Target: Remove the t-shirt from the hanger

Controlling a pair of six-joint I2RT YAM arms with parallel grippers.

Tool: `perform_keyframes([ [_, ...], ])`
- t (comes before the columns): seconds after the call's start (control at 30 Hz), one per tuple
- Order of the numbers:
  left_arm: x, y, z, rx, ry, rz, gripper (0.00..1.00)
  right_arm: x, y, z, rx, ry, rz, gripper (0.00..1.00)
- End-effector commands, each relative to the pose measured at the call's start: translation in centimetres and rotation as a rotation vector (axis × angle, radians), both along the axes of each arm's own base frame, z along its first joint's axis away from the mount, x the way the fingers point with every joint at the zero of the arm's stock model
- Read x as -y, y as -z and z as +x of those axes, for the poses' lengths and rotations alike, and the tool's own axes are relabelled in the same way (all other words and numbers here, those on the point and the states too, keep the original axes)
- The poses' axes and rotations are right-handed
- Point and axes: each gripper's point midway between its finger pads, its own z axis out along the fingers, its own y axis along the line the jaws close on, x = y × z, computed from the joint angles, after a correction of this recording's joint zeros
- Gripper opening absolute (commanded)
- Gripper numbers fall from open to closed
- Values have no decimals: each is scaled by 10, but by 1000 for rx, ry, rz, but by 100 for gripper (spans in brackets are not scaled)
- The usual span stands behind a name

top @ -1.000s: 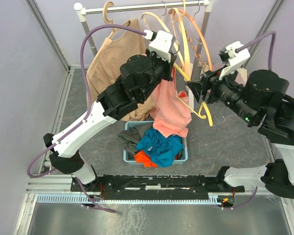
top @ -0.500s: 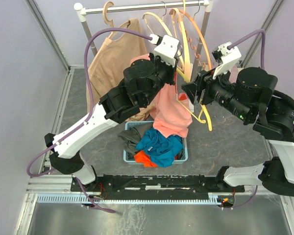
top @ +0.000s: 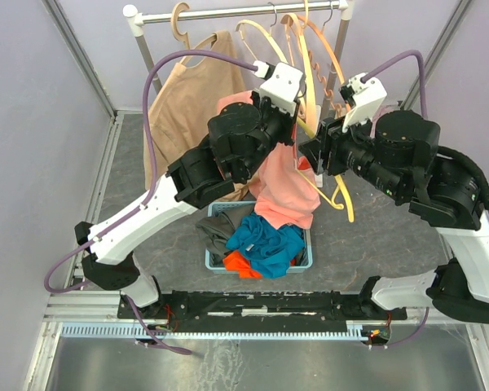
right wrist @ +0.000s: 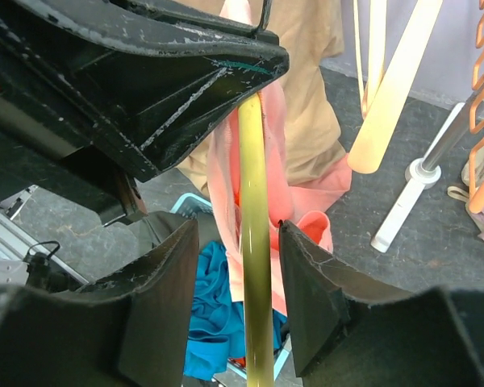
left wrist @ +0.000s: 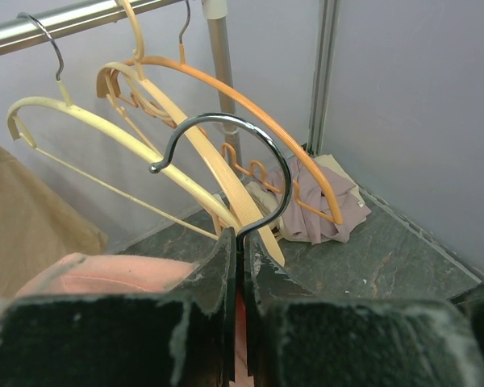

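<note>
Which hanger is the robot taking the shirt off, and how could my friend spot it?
Look below the silver clothes rail at the back, above the blue plastic basket of clothes. There the pale yellow plastic hanger carries a salmon-pink t-shirt. Unlike the hangers on the rail, it is off the rail, its silver wire hook pinched in the left gripper.

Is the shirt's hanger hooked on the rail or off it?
Off. Its hook is free of the rail, pinched in the shut left gripper.

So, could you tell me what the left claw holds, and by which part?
The yellow hanger, pinched at the stem of its metal hook.
</note>
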Motion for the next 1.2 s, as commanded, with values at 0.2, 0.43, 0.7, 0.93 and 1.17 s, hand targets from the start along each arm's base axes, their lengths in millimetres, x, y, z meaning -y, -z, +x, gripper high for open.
perform_keyframes([
  [0.2,-16,-34,-7,74,-41,-53,3,0,1,6,0,33,-2,45],
  [0.43,-14,-38,-12,78,-34,-60,3,0,6,11,-4,54,-30,38],
  [0.7,-15,-39,-15,80,-36,-59,3,2,3,12,9,60,-25,21],
  [0.93,-21,-40,-14,83,-59,-61,10,4,-4,8,31,47,-6,2],
  [1.17,-36,-43,-15,78,-95,-85,39,8,-15,5,62,42,36,1],
])
